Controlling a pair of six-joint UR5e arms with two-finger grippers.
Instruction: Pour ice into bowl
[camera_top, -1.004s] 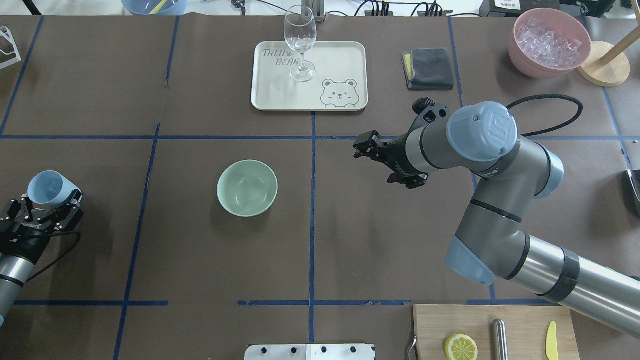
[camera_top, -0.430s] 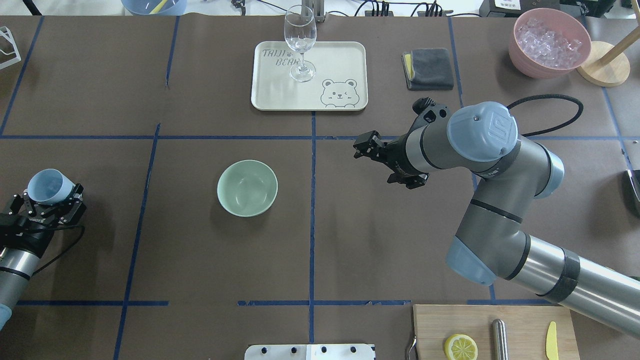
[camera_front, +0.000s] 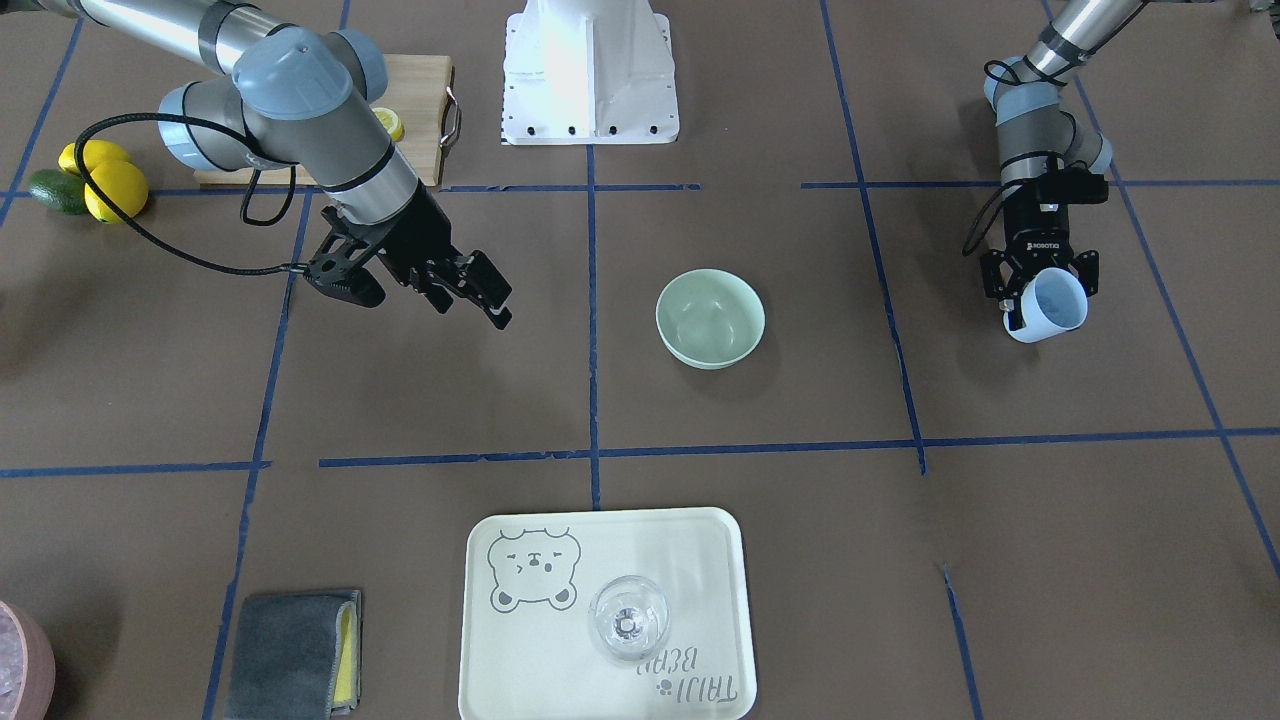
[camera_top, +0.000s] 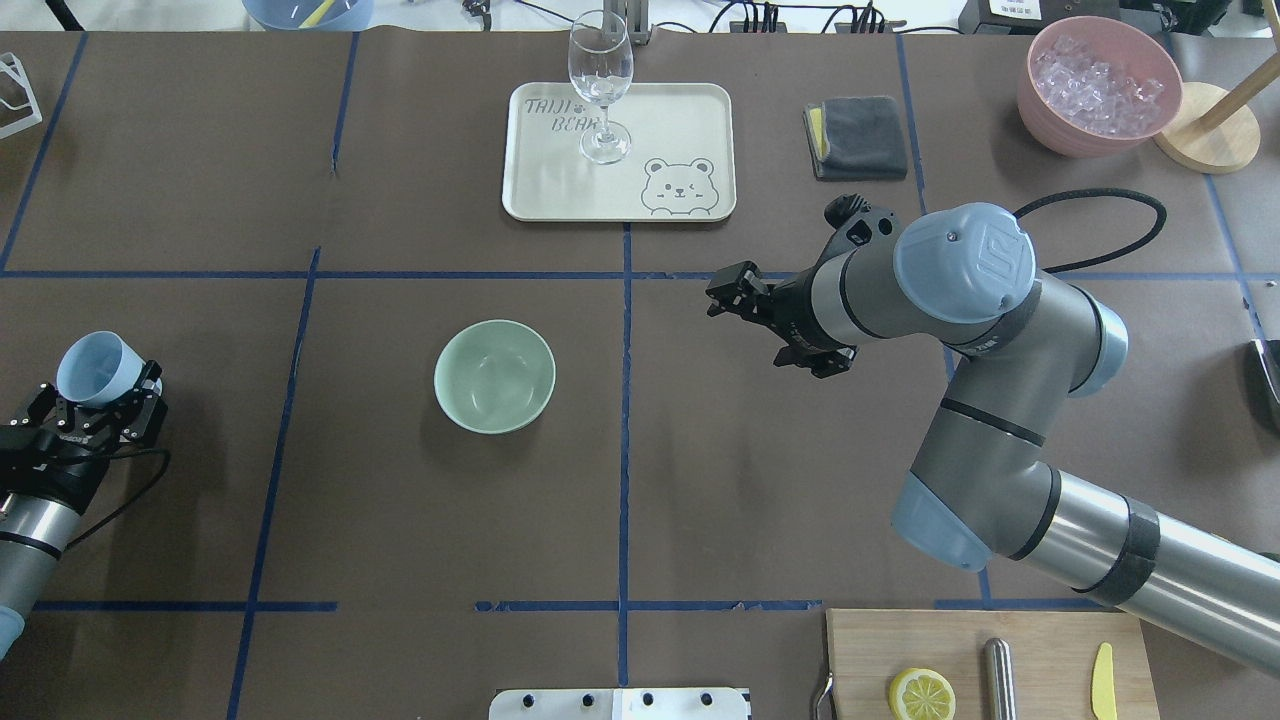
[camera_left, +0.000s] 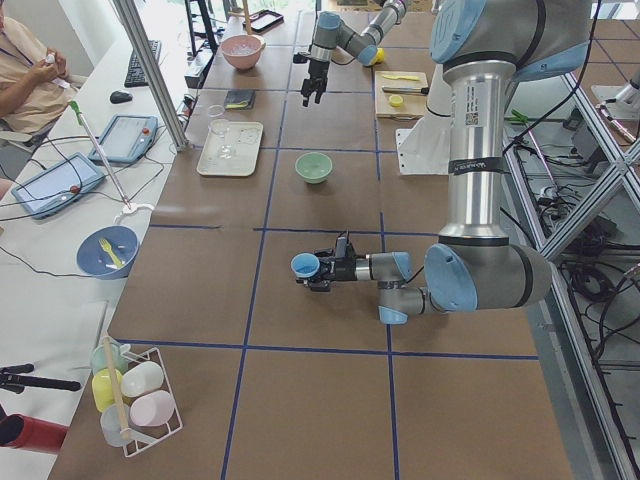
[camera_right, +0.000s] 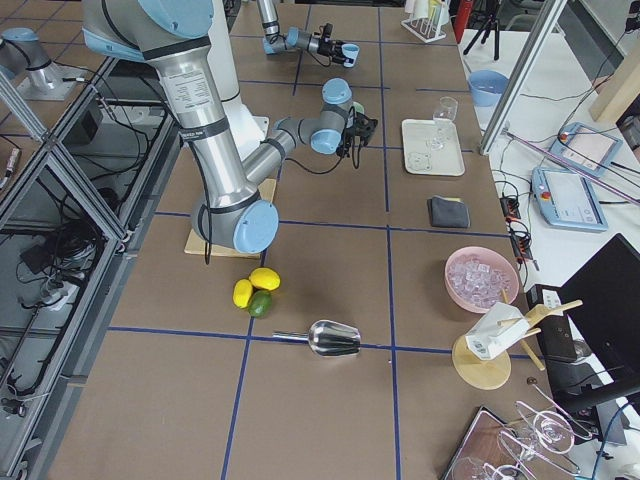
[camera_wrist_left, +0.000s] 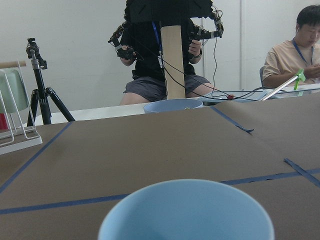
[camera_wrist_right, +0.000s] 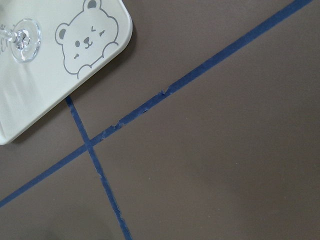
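The pale mint-green bowl (camera_top: 494, 376) stands upright left of the table's middle and looks empty in the front view (camera_front: 710, 318). My left gripper (camera_top: 97, 392) is closing on a light blue cup (camera_top: 97, 367) at the far left, well apart from the bowl; its mouth tilts outward. It also shows in the front view (camera_front: 1048, 305) and the left wrist view (camera_wrist_left: 186, 210). I cannot tell if it holds any ice. Clear ice cubes (camera_top: 1098, 78) fill a pink container at the far right. My right gripper (camera_top: 760, 325) is open and empty, hovering right of the centre line.
A cream tray (camera_top: 680, 120) with a wine glass (camera_top: 600, 70) sits at the far middle. A grey cloth (camera_top: 858, 137) lies right of it. A cutting board (camera_top: 1040, 660) with a lemon half is at the near right. A metal scoop (camera_right: 335, 338) lies beyond the lemons.
My left gripper has shifted slightly away from the robot with the blue cup in it. The right arm and the bowl have not moved.
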